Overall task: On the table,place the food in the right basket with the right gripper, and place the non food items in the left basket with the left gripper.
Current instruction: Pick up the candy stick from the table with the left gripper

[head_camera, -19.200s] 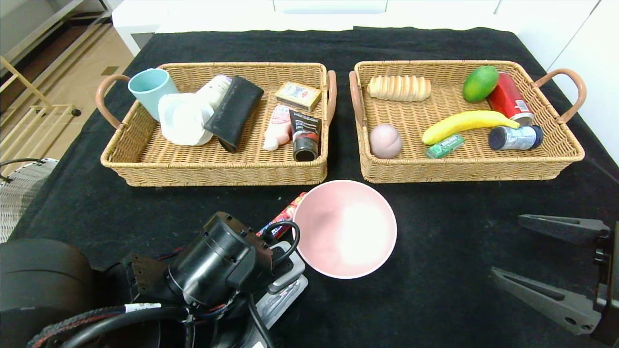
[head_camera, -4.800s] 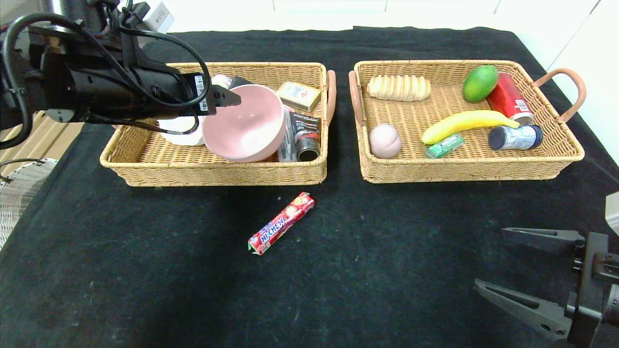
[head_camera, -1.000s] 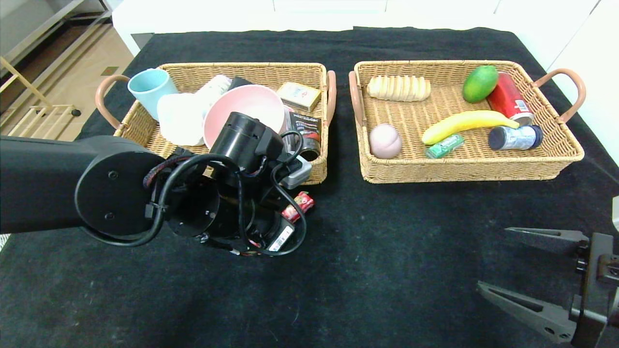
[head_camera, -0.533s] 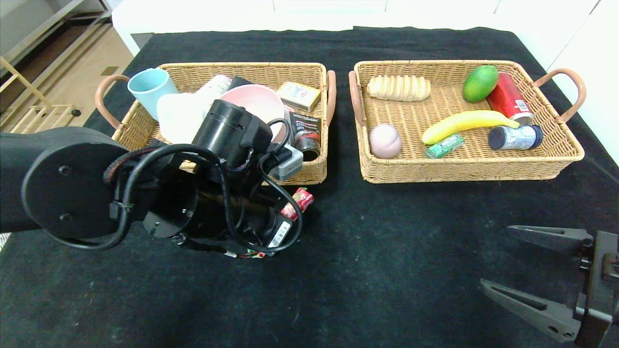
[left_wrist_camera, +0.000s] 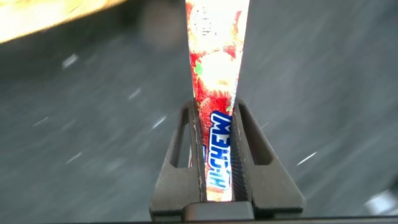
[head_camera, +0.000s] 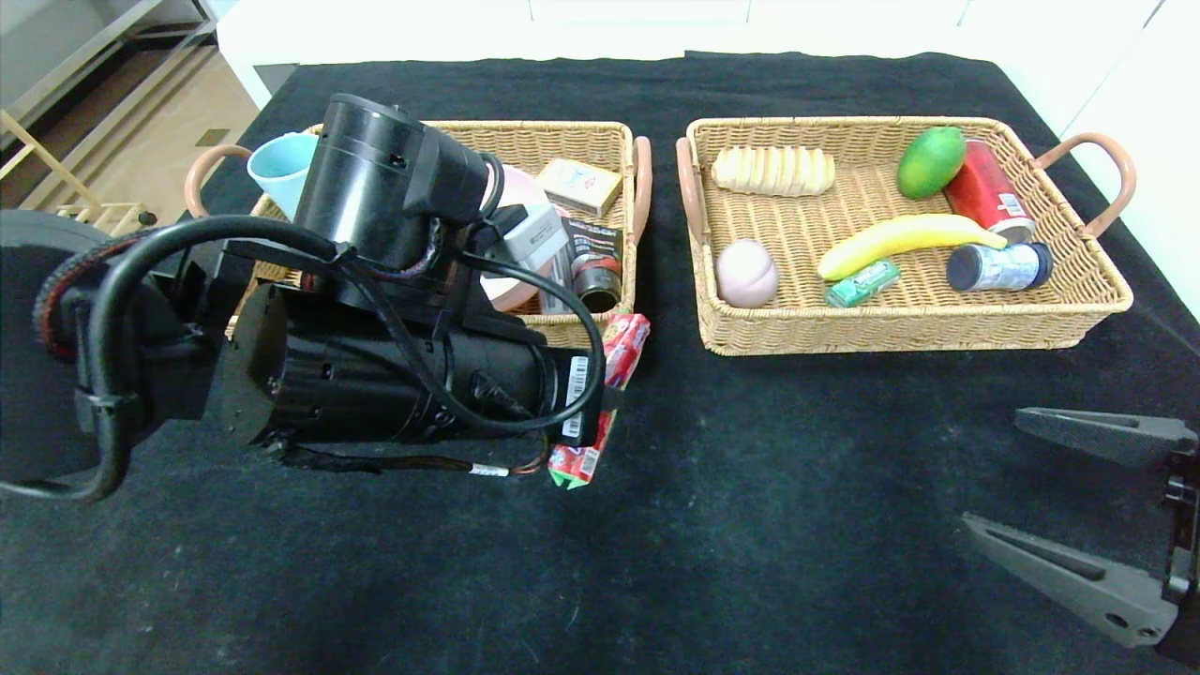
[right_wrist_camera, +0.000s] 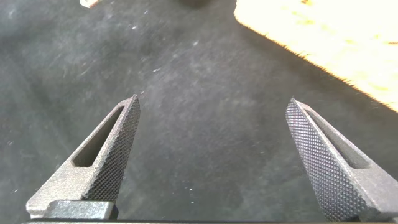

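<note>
Head view: left gripper (left_wrist_camera: 217,158) is now clenching the candy stick pack (head_camera: 600,403), lifting it off the table (head_camera: 750,525); right gripper (head_camera: 1078,506) is idling open

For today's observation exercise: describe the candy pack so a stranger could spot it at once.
Start at the left basket on the table. Just before its near right corner, the left end effector is shut on the candy pack: a long red strawberry-printed stick, the only thing held off the cloth.

I count: baskets 2 (left basket (head_camera: 581,333), right basket (head_camera: 900,323)) | pincers 2 (left pincer (left_wrist_camera: 214,124), right pincer (right_wrist_camera: 211,140)) | candy stick pack (head_camera: 614,361) 1 | banana (head_camera: 905,239) 1 | mango (head_camera: 931,161) 1
</note>
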Available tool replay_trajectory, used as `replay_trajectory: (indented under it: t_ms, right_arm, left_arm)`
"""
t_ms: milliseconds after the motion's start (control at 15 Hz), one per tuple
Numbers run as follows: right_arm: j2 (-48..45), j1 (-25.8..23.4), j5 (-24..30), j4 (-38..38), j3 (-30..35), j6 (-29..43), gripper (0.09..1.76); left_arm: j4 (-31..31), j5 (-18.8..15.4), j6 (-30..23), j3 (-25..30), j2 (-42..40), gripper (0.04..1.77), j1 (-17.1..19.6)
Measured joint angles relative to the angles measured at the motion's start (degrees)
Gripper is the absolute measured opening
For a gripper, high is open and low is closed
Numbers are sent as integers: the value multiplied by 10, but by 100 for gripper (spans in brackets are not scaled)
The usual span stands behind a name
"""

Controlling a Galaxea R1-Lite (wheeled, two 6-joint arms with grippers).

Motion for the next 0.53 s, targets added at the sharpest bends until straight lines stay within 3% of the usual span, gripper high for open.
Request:
replay_trajectory:
  t_ms: [267, 533]
  right_arm:
    - [-3, -4, -1, 0, -10, 14, 171]
    - [-5, -5, -2, -4, -12, 18, 171]
  left_arm:
    - [-74, -8, -63, -2, 38, 33, -42]
    - [-112, -1, -76, -6, 83, 33, -77]
